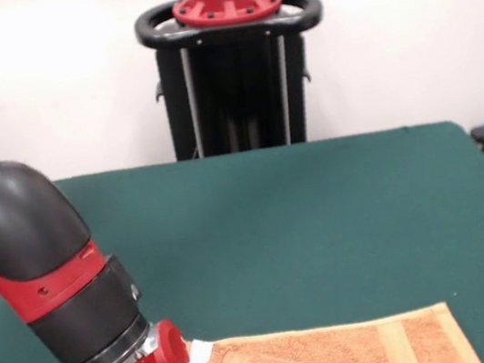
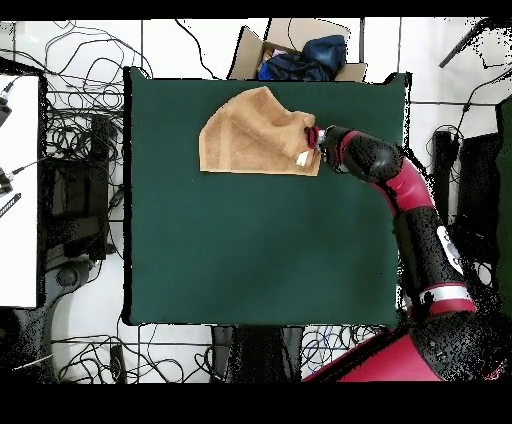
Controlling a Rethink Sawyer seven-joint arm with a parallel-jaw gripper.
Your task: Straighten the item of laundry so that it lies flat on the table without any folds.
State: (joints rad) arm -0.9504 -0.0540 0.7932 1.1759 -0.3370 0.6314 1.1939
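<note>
The towel (image 2: 255, 140) lies on the table (image 2: 260, 250) near its far edge, 1 corner folded over. The gripper (image 2: 312, 137) sits at the towel's edge; whether it is clenched cannot be told.

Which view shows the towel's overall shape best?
The overhead view: the whole towel shows on the table, one corner folded, gripper at its edge. The front view catches only a strip at the bottom.
</note>
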